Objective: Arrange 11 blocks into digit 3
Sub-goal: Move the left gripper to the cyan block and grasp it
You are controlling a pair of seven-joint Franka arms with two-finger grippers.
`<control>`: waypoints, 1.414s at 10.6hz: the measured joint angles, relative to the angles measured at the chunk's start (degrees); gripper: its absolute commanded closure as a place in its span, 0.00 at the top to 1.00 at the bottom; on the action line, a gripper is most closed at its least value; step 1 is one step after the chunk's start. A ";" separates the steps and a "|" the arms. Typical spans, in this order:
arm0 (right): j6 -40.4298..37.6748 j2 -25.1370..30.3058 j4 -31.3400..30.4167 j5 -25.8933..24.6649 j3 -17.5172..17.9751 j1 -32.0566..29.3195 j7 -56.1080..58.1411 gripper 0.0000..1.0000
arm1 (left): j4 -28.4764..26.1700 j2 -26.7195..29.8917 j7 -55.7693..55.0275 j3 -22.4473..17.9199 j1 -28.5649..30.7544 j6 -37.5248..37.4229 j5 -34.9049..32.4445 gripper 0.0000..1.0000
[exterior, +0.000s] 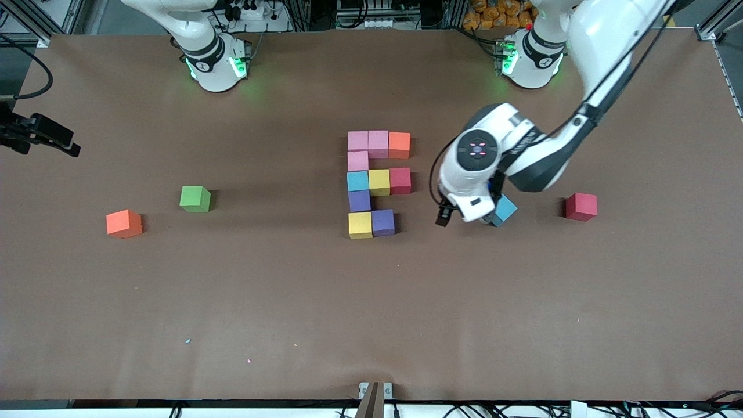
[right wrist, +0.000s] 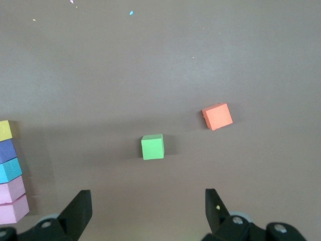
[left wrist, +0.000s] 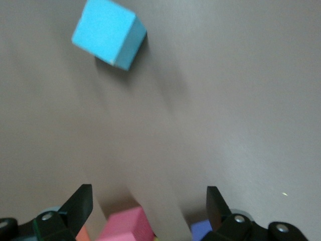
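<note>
The blocks of the partly built digit 3 [exterior: 378,182] lie mid-table: a pink, pink, orange bar, a pink cube, a light blue, yellow, red bar, a purple cube, then yellow and purple. A loose light blue cube [exterior: 505,209] lies beside it toward the left arm's end, with my left gripper [exterior: 480,216] just next to it. In the left wrist view the left gripper [left wrist: 148,201] is open and empty, the light blue cube [left wrist: 108,32] apart from its fingers. My right gripper [right wrist: 148,203] is open and empty, held high; it is at the left edge of the front view.
A red cube [exterior: 581,206] lies toward the left arm's end. An orange cube [exterior: 124,223] and a green cube [exterior: 195,198] lie toward the right arm's end; both show in the right wrist view, green [right wrist: 152,146] and orange [right wrist: 217,116].
</note>
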State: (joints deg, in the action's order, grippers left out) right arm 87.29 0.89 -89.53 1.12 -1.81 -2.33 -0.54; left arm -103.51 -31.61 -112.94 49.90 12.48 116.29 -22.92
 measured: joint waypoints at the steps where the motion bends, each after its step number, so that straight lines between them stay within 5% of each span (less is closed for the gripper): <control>1: 0.00 0.05 -0.30 0.00 -0.01 -0.02 0.00 1.00 | -2.66 1.20 4.79 2.59 5.12 0.04 -0.01 1.00; 6: 0.12 0.07 -1.15 0.00 -0.03 -0.04 0.00 1.00 | -13.78 2.82 21.15 6.74 19.07 8.09 -4.73 1.00; 15: 0.53 0.07 -1.32 0.00 -0.04 -0.04 0.00 1.00 | -20.47 -1.92 24.21 4.49 22.74 18.10 -14.91 1.00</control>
State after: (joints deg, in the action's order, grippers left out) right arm 87.81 0.97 -90.85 1.12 -1.86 -2.37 -0.54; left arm -123.98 -33.53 -88.73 54.39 35.22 134.39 -37.84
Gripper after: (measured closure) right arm 0.000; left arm 0.000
